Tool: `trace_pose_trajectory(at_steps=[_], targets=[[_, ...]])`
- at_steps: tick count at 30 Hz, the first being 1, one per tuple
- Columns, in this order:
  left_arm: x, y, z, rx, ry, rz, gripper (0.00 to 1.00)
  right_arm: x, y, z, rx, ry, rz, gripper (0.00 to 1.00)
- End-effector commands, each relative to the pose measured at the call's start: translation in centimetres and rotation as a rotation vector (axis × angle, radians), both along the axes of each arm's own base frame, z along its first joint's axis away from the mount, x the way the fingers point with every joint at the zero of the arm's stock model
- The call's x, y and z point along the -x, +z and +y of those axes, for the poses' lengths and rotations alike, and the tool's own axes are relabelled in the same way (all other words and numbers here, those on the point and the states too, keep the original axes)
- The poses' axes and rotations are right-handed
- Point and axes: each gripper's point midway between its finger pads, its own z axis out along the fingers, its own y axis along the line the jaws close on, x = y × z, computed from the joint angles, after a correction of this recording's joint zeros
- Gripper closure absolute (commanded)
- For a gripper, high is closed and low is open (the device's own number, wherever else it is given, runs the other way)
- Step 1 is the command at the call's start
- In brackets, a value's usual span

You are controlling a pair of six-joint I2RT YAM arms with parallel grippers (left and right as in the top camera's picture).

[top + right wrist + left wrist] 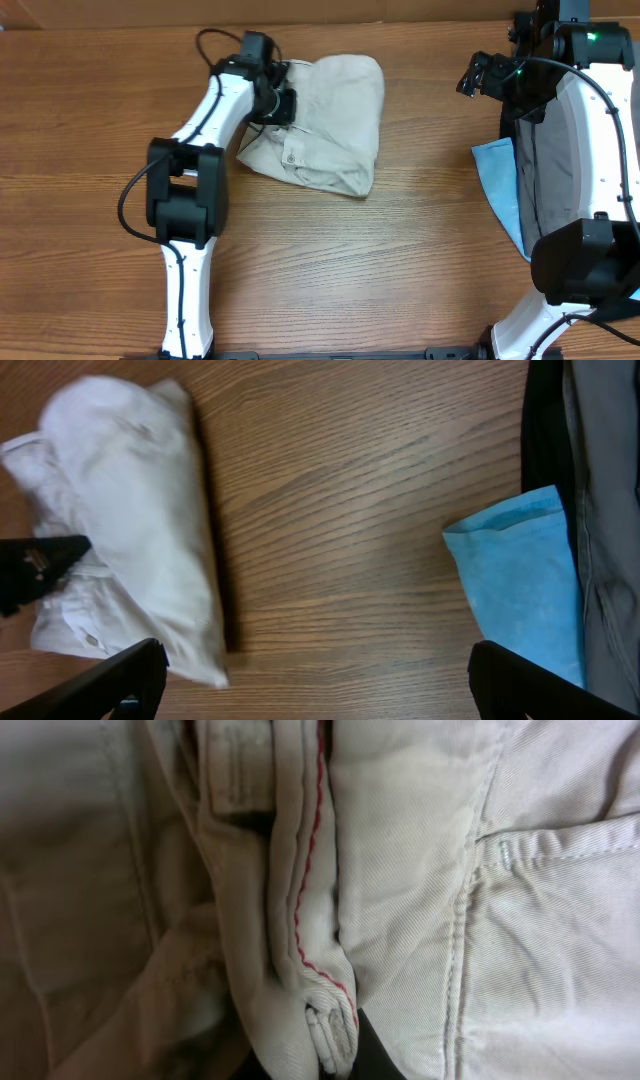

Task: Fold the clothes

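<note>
Since the left gripper [287,98] is clamped on a bunched waistband edge of the beige shorts [340,115] — crumpled at the table's [350,260] far middle — it should lift slowly and draw the cloth flat, not drag it. The right gripper [320,698] hangs wide open, well apart, near the blue piece [520,580] — free to pin the opposite hem.

My white-and-black left arm [205,120] reaches from the near table edge, elbow bent, wrist tipped down. Its black two-finger left gripper [278,92] is clamped tight on a fold of the pale beige cotton shorts [335,120], with a dark fingertip [375,1060] just showing under the cloth. My right arm [585,150] arches up at the right side. Its right gripper [476,78] hangs in the air, jaws spread wide, holding nothing.
</note>
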Motion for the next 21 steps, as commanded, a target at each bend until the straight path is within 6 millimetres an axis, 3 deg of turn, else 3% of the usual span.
trace_pose_trajectory(at_steps=[1, 4, 5, 6, 11, 16, 18, 21], targets=[[0.0, -5.2, 13.2, 0.005, 0.551, 0.195, 0.96, 0.2, -0.8, 0.0, 0.011, 0.009, 0.019, 0.0], [0.1, -4.9, 19.6, 0.122, 0.843, 0.25, 0.96, 0.4, -1.5, 0.0, 0.009, 0.008, 0.035, 0.0], [0.6, -4.9, 22.8, 0.176, 0.989, 0.279, 0.96, 0.4, -1.7, 0.0, 0.009, 0.009, 0.035, 0.0], [0.7, -4.8, 23.7, 0.19, 1.028, 0.286, 0.96, 0.4, -1.7, 0.0, 0.009, 0.008, 0.036, 0.0], [2.5, -4.7, 32.5, 0.313, 1.43, 0.317, 0.96, 0.1, -1.6, 0.0, 0.01, 0.008, 0.026, 0.0], [0.4, -3.3, 36.8, 0.401, 1.481, 0.157, 0.96, -0.1, -1.6, 0.0, 0.01, 0.008, 0.016, 0.0], [-0.8, -2.7, 37.2, 0.418, 1.473, 0.098, 0.96, -0.1, -1.6, 0.0, 0.01, 0.008, 0.014, 0.0], [-2.8, -2.0, 36.1, 0.433, 1.428, 0.034, 0.96, -0.1, -1.6, 0.0, 0.009, 0.004, 0.015, 0.0]])
